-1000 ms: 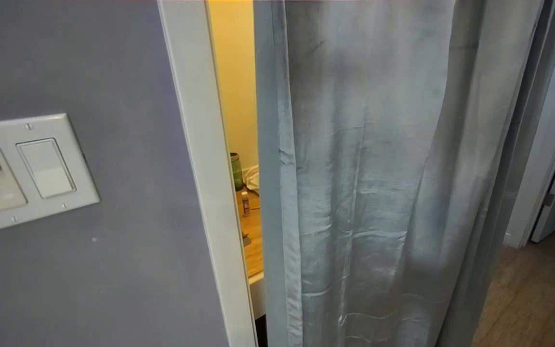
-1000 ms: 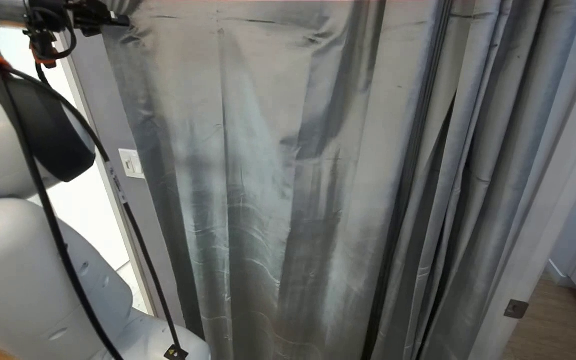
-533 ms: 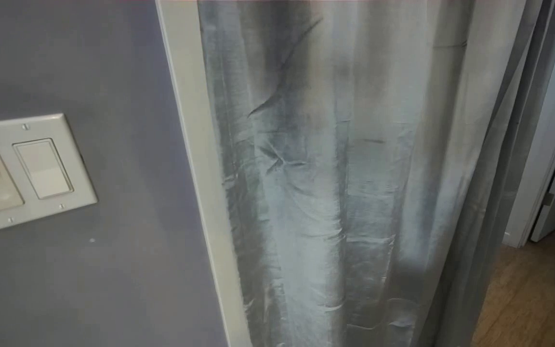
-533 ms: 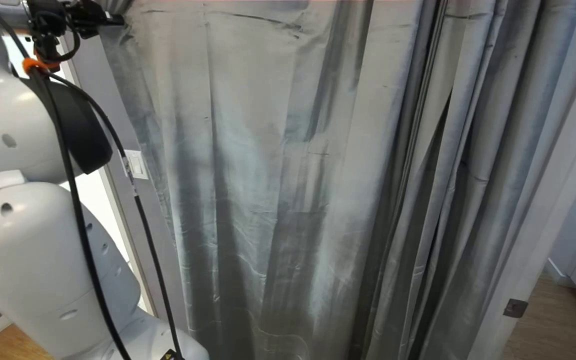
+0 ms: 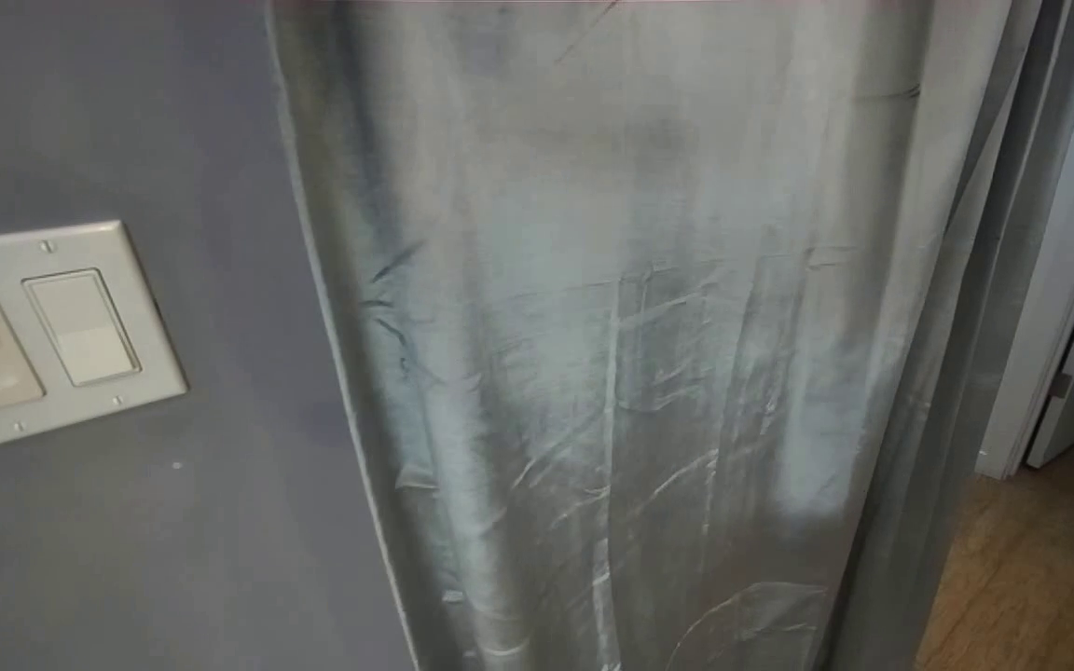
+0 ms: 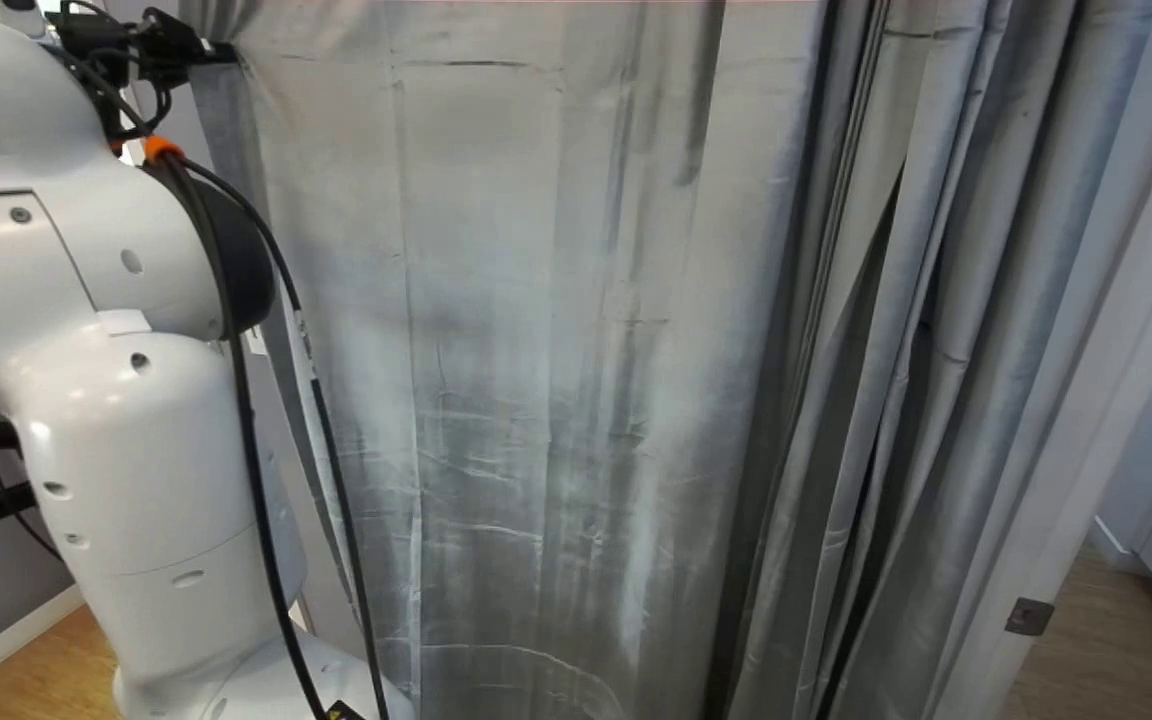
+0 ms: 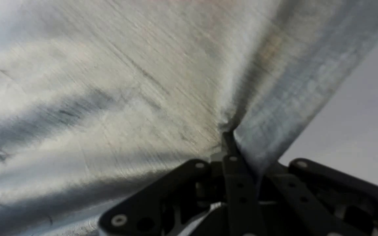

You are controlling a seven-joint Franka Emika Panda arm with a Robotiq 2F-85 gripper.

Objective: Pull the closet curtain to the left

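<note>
Curtain (image 6: 486,300) hangs spread leftward, its edge in front of the wall (image 5: 220,140) near the switch (image 5: 82,326). The gripper (image 6: 221,52) pinches it close to that edge; my worry: tugged harder, cloth this slick-looking could slide out of so small a bite.

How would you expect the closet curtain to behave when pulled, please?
The closet curtain is likely floppy, as it bunches at the tool. Its sheen suggests it may be slippery. Fine creases hint at thin, light fabric.
</note>
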